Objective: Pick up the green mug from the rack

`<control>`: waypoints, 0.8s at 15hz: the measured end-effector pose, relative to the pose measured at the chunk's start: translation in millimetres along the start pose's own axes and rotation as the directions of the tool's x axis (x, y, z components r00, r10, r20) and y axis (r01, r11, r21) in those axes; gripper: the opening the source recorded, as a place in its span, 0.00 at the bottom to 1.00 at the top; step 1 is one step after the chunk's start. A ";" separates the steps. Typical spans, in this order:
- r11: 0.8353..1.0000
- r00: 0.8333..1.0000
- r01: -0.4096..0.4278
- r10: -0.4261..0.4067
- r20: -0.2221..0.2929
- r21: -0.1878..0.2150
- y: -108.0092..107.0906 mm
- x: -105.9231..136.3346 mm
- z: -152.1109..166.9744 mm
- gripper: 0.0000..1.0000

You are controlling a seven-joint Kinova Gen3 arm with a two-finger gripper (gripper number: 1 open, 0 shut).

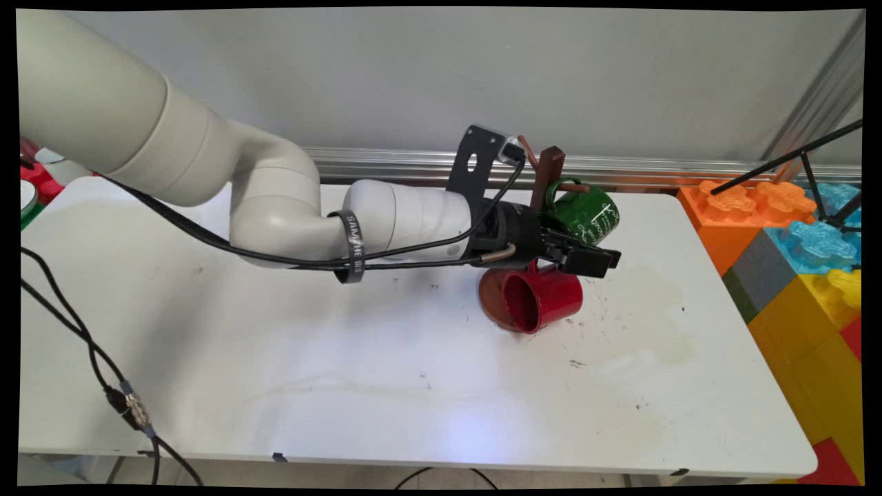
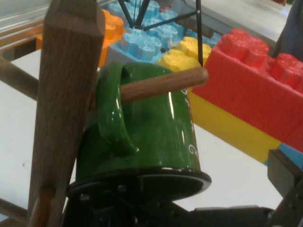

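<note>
My gripper [image 1: 606,260] reaches in from the left and hangs just below a green mug [image 1: 587,215] with white lettering. The mug hangs by its handle on a peg [image 2: 163,84] of a brown wooden mug tree [image 1: 548,176]. In the hand view the green mug [image 2: 151,137] fills the middle, rim down, with the tree's post [image 2: 61,109] at the left. One black finger [image 2: 285,182] shows far to the right, so the gripper is open and grips nothing. Under the gripper a red mug [image 1: 548,301] hangs above the tree's round base [image 1: 490,297].
Large toy blocks in orange, blue, yellow and red [image 1: 792,255] are stacked off the table's right edge, with a black tripod [image 1: 813,172] over them. Black cables [image 1: 103,365] hang at the left. A metal rail [image 1: 386,164] runs along the wall behind the table [image 1: 344,365].
</note>
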 end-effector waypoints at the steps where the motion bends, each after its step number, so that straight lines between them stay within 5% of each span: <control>1: 1.000 1.000 0.006 -0.006 -0.006 0.000 0.2 -0.6 0.7 1.00; 12: 0.998 0.997 0.069 -0.068 -0.044 0.014 -0.2 -12.6 4.1 1.00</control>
